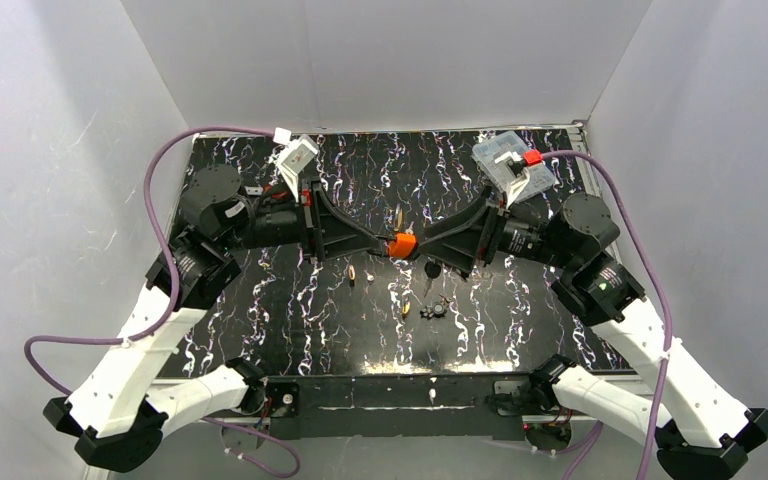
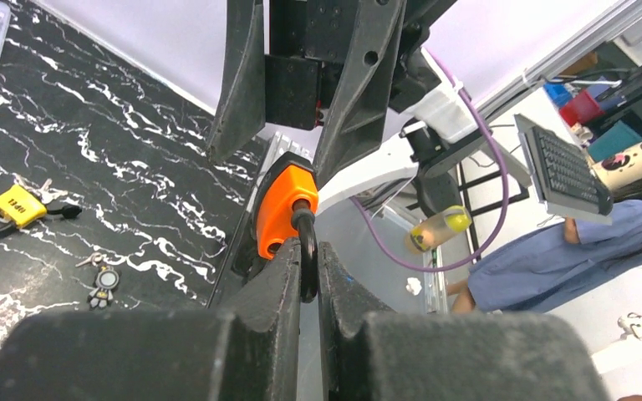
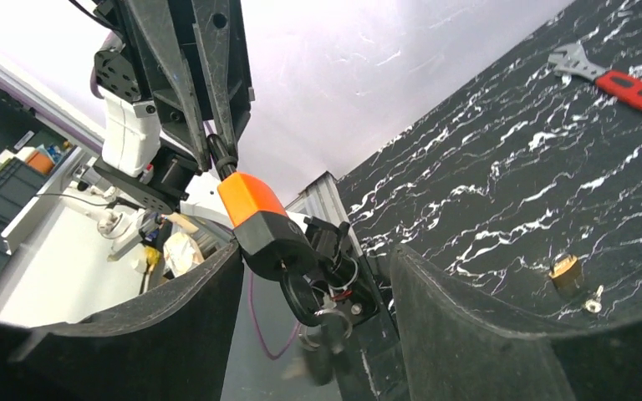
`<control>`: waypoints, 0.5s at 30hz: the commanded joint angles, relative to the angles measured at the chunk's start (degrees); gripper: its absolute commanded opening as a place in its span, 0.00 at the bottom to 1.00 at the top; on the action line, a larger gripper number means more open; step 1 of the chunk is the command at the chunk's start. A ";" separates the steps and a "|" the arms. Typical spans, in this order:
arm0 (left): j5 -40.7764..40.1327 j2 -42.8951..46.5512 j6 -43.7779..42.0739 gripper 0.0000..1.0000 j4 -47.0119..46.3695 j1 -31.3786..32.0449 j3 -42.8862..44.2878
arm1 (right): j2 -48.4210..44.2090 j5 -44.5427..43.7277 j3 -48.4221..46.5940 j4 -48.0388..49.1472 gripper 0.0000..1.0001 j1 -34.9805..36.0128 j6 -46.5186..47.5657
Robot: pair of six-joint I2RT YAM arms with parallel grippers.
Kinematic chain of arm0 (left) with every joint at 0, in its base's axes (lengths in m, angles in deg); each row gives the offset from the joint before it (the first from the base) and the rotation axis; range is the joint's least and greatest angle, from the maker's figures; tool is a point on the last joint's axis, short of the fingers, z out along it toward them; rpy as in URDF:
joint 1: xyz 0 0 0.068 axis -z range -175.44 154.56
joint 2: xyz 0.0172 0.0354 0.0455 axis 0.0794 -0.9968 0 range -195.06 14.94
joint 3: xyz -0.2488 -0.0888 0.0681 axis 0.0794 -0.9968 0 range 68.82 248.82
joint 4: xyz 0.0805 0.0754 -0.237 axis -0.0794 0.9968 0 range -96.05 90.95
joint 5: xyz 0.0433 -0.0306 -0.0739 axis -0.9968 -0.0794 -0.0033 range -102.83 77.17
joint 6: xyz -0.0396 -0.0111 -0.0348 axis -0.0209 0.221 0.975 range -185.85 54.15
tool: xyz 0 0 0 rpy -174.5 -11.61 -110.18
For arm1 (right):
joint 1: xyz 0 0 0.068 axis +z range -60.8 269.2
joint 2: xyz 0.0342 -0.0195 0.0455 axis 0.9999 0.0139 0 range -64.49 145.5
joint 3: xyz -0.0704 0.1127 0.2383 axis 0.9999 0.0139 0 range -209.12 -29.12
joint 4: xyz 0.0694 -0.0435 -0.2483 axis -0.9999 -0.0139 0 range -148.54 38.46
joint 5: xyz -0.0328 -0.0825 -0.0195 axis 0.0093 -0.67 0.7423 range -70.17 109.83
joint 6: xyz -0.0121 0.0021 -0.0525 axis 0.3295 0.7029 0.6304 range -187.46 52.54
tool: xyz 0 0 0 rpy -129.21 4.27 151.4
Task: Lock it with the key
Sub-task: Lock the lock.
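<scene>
Item: lock, orange-and-black body with dark shackle, held in the air at the centre of the top view, above the marbled table. Left gripper: jaws narrow, pinching the shackle. Right gripper: jaws wide, one either side of the lock's black end, apparently not touching it. Key: dark-headed, on a ring, apparently seated in the keyhole at the lock's lower end. Progress, as judged: lock lifted, key inserted; whether the shackle is pushed home cannot be told. Outstanding: grip the key head, turn it, confirm the shackle holds. Also present: yellow padlock, left of left wrist view; red-handled wrench, upper right of right wrist view.
</scene>
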 commanded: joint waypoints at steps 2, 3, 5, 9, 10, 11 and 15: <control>-0.49 1.65 4.88 0.00 -5.96 0.21 4.56 | -1.16 2.33 -2.11 8.03 0.70 -0.04 2.74; -0.74 1.63 5.09 0.00 -6.16 0.20 4.57 | -0.98 3.30 -2.44 8.89 0.70 0.01 2.67; -1.29 1.65 5.82 0.00 -6.73 0.19 4.32 | -0.28 5.26 -2.99 10.61 0.70 -0.02 2.30; -1.15 1.15 8.21 0.00 -9.30 0.19 4.04 | 1.39 7.34 -3.95 13.48 0.69 0.08 1.35; -1.17 1.00 8.57 0.00 -9.69 0.19 3.98 | 1.81 7.70 -4.32 13.98 0.69 0.15 1.21; -1.26 0.88 8.80 0.00 -9.78 0.18 4.06 | 2.01 7.89 -4.57 14.50 0.68 0.30 1.04; -1.80 0.80 9.22 0.00 -10.13 0.19 3.95 | 3.55 8.22 -6.34 14.78 0.63 1.27 0.80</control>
